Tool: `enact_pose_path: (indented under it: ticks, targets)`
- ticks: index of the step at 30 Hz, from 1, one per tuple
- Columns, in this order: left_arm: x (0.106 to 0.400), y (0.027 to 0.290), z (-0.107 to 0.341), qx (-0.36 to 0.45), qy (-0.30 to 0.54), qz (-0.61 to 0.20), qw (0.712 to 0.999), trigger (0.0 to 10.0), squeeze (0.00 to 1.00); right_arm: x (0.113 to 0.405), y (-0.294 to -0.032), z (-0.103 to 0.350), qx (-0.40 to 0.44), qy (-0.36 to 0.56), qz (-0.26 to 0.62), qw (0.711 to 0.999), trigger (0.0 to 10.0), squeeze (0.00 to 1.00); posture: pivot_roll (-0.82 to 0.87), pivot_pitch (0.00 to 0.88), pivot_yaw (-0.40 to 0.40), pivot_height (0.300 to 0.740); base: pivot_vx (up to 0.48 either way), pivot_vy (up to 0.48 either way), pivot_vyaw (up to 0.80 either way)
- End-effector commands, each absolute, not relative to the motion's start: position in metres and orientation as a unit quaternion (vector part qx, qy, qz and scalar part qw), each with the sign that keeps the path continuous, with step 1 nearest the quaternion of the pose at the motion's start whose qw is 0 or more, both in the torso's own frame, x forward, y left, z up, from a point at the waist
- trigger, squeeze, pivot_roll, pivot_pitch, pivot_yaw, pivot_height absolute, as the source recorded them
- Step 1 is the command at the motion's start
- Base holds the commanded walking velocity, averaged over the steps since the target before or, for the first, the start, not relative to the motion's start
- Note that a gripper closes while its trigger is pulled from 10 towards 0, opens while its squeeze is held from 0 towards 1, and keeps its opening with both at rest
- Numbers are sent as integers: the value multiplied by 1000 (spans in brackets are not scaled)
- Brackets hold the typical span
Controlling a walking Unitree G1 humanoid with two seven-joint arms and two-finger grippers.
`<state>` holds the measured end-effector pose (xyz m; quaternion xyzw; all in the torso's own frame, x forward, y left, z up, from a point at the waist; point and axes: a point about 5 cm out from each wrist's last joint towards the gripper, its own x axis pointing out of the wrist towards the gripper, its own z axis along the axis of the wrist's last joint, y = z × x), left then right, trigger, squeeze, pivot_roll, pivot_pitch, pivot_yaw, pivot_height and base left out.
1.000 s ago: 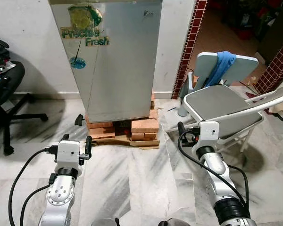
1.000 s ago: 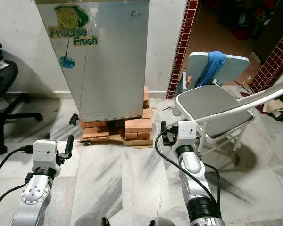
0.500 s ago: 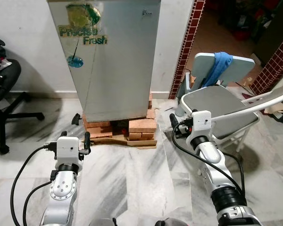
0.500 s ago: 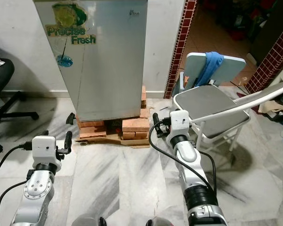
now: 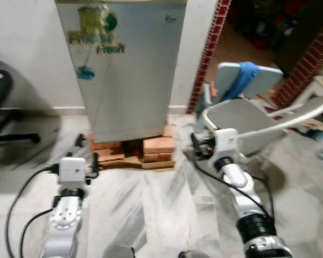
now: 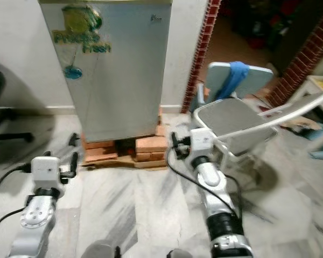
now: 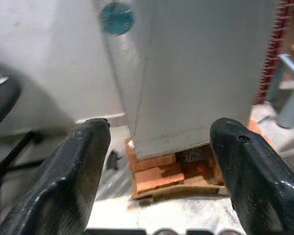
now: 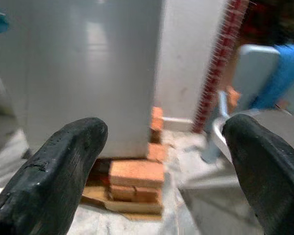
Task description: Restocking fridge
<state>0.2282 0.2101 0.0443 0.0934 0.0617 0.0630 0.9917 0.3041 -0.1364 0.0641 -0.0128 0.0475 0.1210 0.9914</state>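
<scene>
1. Far left: an office chair [image 5: 0, 102], dark, against the white wall, well apart from everything else.
2. Left gripper [image 5: 86, 161]: raised low over the marble floor [image 5: 151, 209], fingers [image 7: 78, 166] spread wide, holding nothing, aimed at the fridge base.
3. Centre: the fridge [image 5: 129, 70], silver, door closed, standing on a stack of bricks [image 5: 140, 150] against the wall.
4. Right gripper [image 5: 196, 148]: held ahead near the bricks' right end, fingers [image 8: 63, 161] wide apart, empty too.
5. Right: a folding chair [image 5: 247, 115] just beside the right arm, blue cloth [image 5: 242, 75] draped over the back of another chair behind it.
6. Step judged: approach stage, nothing yet to stock in hand. Next move likely: closing in and getting the door open, probably by its edge.
</scene>
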Motion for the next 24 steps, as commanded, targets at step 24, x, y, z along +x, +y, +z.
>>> enact_pose_path:
  ticks: [24]
  targets:
    - [230, 214, 49, 78, 62, 1, 995, 10000, 0, 288, -184, 45, -18, 83, 16, 996, 10000, 0, 146, 0, -10, 740, 0, 480, -529]
